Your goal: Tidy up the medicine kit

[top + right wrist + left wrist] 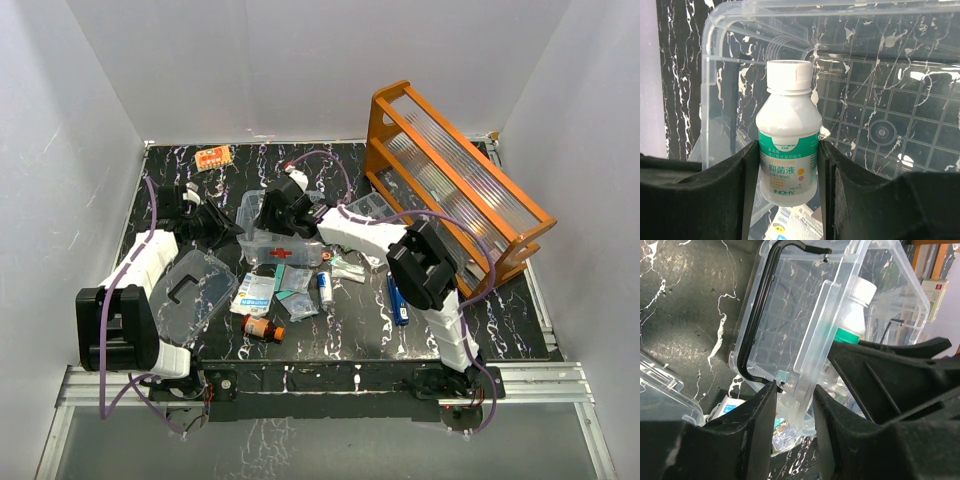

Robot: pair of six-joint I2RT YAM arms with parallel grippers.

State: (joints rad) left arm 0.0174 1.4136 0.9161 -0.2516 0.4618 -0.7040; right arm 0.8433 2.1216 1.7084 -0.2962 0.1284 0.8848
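Two arms reach over the black marbled bench (340, 335). There is one medicine kit box (290, 256), clear plastic with a red cross on its front wall. It stands open near the middle of the bench, just left of the single orange wooden rack (455, 185). Its one clear lid (205, 275), with a dark handle, lies flat on the bench to the near left of the box and beside the left arm.

The left arm's fingers (760, 430) sit on either side of the box's left end wall, opening, with the clear plastic loosely between them. The right arm's fingers (740, 190) are clamped on one white bottle (788, 115) with a white cap and a green band on its label. They hold it upright inside the box.

In front of the box lies a loose scatter:
- one amber bottle (265, 328) with an orange cap, on its side
- one white tube (325, 288)
- one blue tube (398, 300)
- several flat sachets (255, 295), too overlapped to count

One orange blister pack (213, 157) lies alone at the far left corner.
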